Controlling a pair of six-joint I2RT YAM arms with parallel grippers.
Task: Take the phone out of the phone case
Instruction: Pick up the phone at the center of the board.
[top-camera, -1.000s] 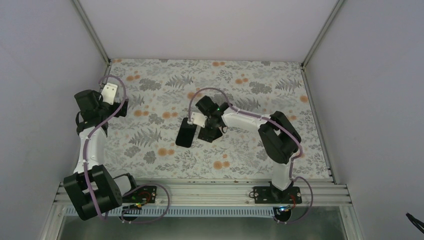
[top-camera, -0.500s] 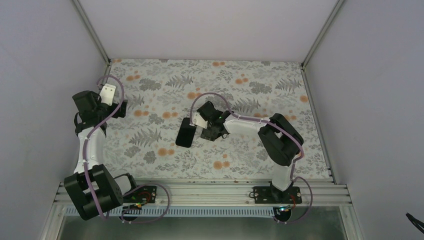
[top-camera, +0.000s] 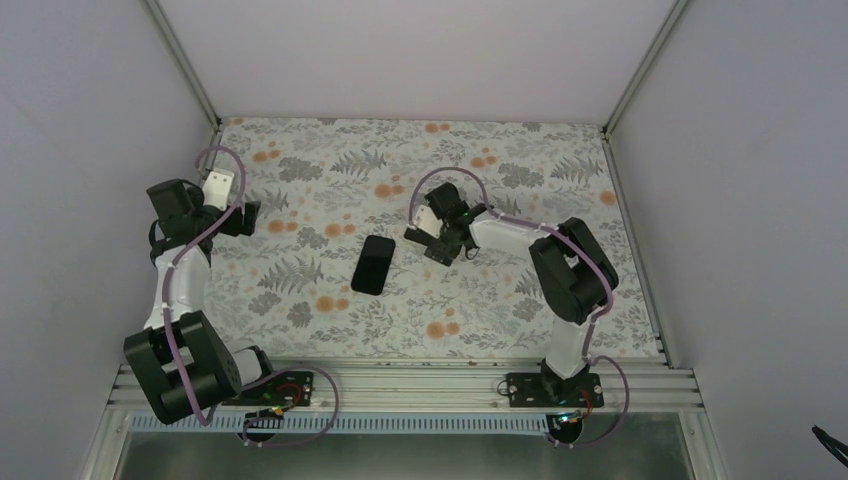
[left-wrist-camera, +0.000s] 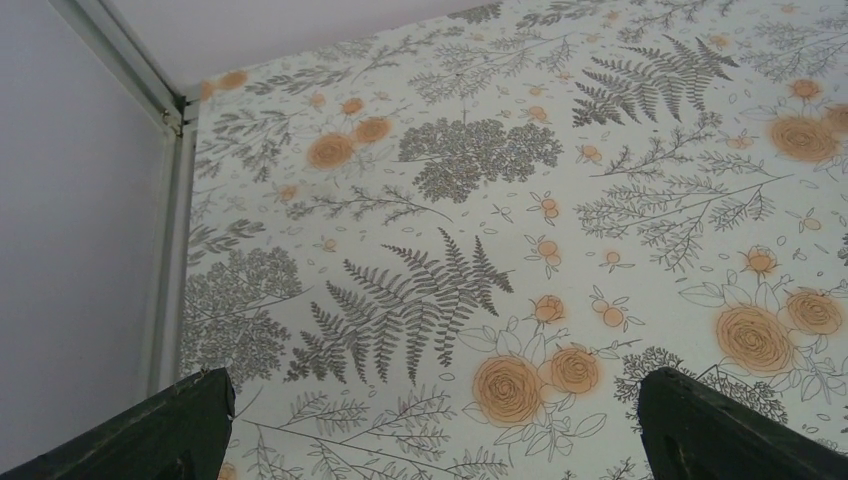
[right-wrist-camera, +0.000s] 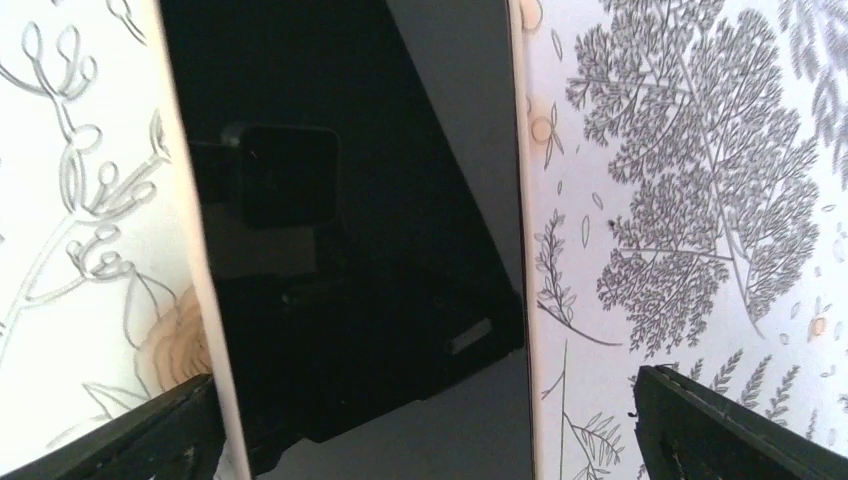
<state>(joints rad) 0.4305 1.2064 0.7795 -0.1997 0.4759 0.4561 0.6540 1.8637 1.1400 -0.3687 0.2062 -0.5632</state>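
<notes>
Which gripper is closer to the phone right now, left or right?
The right gripper, open and just above the phone; the left gripper is away at the left side of the table.

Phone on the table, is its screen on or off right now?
Off: in the right wrist view the phone lies face up, its glass dark, showing only reflections.

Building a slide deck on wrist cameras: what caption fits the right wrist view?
Open right gripper framing the phone, its glossy dark screen up, on the floral table.
</notes>
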